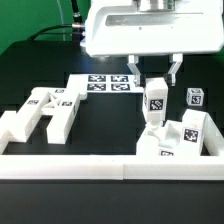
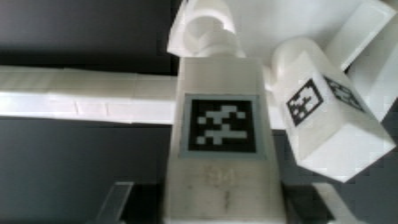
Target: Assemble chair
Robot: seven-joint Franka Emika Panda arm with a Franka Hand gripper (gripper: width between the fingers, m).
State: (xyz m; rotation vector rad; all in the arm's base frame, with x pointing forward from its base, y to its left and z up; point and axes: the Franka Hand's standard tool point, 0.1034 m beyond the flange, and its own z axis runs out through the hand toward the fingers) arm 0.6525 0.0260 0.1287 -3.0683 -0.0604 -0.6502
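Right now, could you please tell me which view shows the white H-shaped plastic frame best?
The exterior view: the white H-shaped plastic frame lies whole on the table at that view's left, tags facing up. The wrist view shows other white tagged parts, not this frame.

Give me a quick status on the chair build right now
Gripper shut on a tagged upright part. Seat block close beside it. H-frame lying loose. Nothing in the way.
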